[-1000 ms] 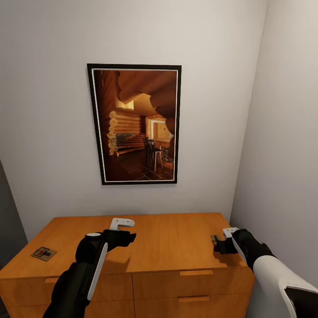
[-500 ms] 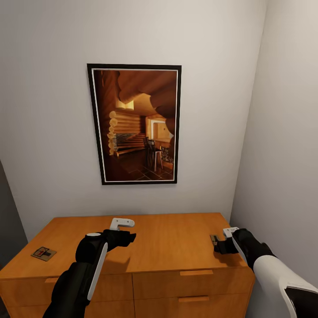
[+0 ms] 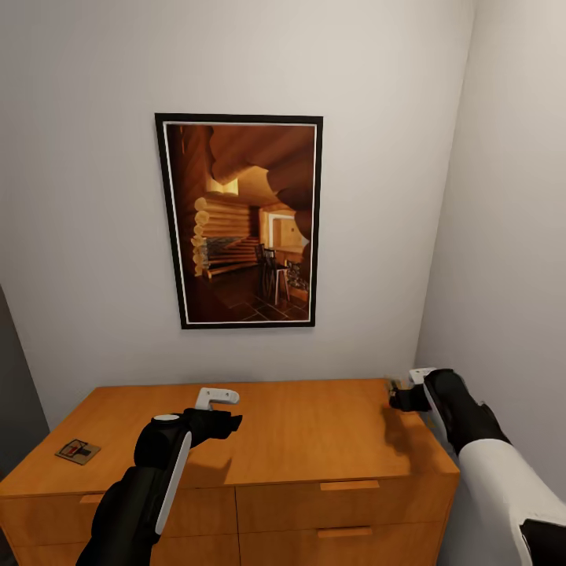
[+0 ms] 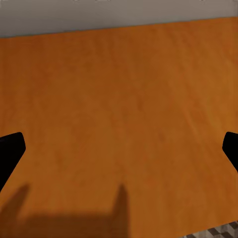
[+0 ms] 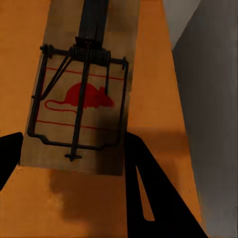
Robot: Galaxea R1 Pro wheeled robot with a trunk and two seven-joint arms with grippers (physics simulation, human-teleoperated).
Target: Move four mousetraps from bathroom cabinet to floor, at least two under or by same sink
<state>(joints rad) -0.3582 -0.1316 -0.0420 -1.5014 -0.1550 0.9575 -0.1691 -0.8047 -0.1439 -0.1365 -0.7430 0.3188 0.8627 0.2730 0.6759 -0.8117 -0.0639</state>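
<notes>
In the right wrist view, one mousetrap (image 5: 82,99), a tan board with dark wire and a red mouse mark, sits between my right gripper's fingers (image 5: 148,198). The head view shows my right gripper (image 3: 399,391) shut on it, lifted a little above the right end of the orange-brown cabinet (image 3: 299,432). A second mousetrap (image 3: 77,450) lies flat near the cabinet top's left front corner. My left gripper (image 3: 224,398) hovers open over the middle of the top, its dark fingertips (image 4: 10,153) spread wide with nothing between them.
A framed picture (image 3: 240,220) hangs on the wall behind the cabinet. A grey wall (image 3: 503,236) stands close on the right, beside my right arm. Drawer fronts with thin handles (image 3: 349,485) face me. A corner of patterned floor tile (image 4: 218,233) shows past the cabinet's edge.
My right gripper has risen and moved toward the back right corner, lifting the mousetrap off the cabinet top. The left arm and the other mousetrap have not moved.
</notes>
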